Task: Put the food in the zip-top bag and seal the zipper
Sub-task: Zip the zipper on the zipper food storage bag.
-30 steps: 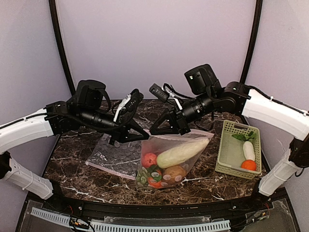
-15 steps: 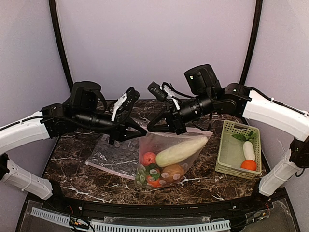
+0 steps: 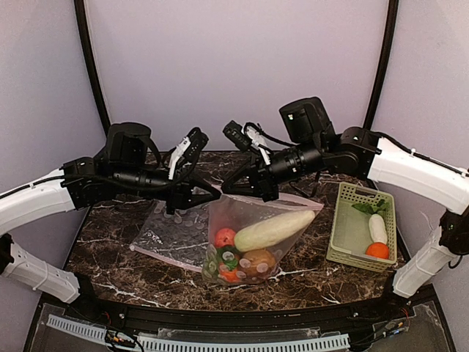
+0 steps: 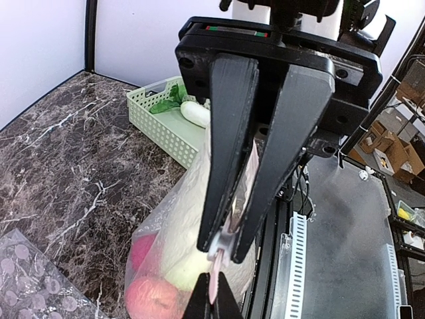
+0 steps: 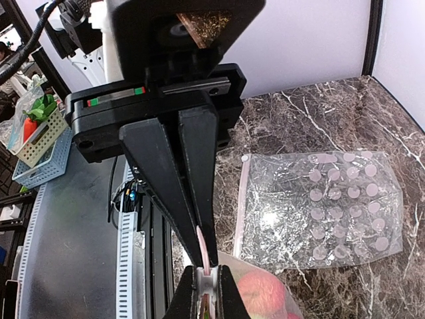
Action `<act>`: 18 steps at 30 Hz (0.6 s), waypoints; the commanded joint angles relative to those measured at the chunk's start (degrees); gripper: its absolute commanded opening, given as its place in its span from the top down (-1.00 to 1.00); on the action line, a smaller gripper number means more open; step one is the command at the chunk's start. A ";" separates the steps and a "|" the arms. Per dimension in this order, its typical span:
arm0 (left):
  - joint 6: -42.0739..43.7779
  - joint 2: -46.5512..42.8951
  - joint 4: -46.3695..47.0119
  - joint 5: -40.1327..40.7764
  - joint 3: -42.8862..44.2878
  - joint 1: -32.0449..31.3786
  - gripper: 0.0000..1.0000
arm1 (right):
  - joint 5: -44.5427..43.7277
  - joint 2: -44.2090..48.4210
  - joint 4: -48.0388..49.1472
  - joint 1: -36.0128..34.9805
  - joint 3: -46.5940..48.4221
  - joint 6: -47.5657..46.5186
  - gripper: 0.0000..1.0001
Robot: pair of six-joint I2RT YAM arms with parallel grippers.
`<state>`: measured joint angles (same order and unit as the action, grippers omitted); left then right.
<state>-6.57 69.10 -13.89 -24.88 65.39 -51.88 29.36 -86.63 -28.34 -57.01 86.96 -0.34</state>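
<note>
— Well, on the marble table (image 3: pixel 110 242) the biggest thing is the dotted bag (image 3: pixel 245 220), hanging by its mouth between the two arms. I can't tell whether its bottom touches the table.

— And the flat one behind it?

— A spare bag (image 3: pixel 172 235), lying on the table to the left. On the right the green basket (image 3: pixel 344 253) holds a small radish (image 3: pixel 378 229), an orange (image 3: pixel 378 251) and some greens (image 3: pixel 370 207).

— What's inside the hanging one?

— A long white radish (image 3: pixel 272 229), an apple (image 3: pixel 226 237), a potato (image 3: pixel 258 261) and some smaller bits.

— The pincers?

— The left pincer (image 4: pixel 224 244) and the right pincer (image 5: pixel 202 262) are both clamped on the pink zipper strip (image 4: pixel 212 287). They're tip to tip at the left end of the mouth.

— So they're sealing it.

— I'd say so. To do it well, one pincer should pin that end firmly. The other should slide along the strip, squeezing evenly and keeping it taut and level. Otherwise the weight inside could pull the seam open.
</note>
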 commanded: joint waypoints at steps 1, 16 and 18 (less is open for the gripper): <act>-2.66 -2.71 -0.42 3.85 -0.61 2.78 0.99 | -3.06 1.74 -4.88 1.21 -2.20 0.95 1.00; -4.78 -4.67 -0.07 6.81 -1.78 4.34 0.99 | -4.36 6.23 -3.02 3.16 -6.76 3.74 1.00; -5.01 -4.72 -0.29 7.17 -1.44 4.78 0.99 | -4.72 6.75 -3.03 3.50 -7.24 3.83 1.00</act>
<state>-10.70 67.70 -13.37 -22.37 63.99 -49.84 26.89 -83.20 -25.28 -55.35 81.43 2.57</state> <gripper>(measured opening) 0.006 0.049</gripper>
